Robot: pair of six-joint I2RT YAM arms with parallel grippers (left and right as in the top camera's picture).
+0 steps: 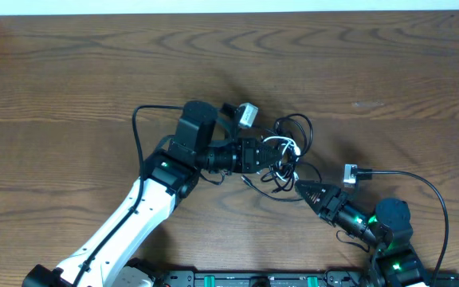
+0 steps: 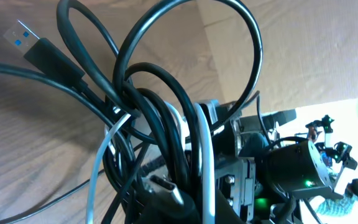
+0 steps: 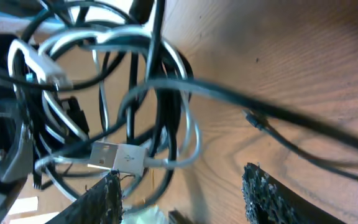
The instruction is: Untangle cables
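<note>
The cables [image 1: 287,155] form one knotted bunch of black cords and a white one at the middle of the table. My left gripper [image 1: 268,155] reaches in from the left and is shut on the bunch. In the left wrist view the cables [image 2: 160,124] loop right in front of the lens and hide the jaws; a black USB plug [image 2: 36,46] sticks out at the upper left. My right gripper [image 1: 300,189] points up-left at the bunch's lower right edge. It stands open [image 3: 185,193], with a white USB plug [image 3: 120,157] just above its left finger [image 3: 101,202].
A thick black arm cord [image 1: 429,191] arcs from the right wrist toward the table's right side. Another arm cord [image 1: 138,127] loops beside the left arm. The table's far edge [image 1: 213,13] runs along the top, and a black rail [image 1: 253,279] lines the front.
</note>
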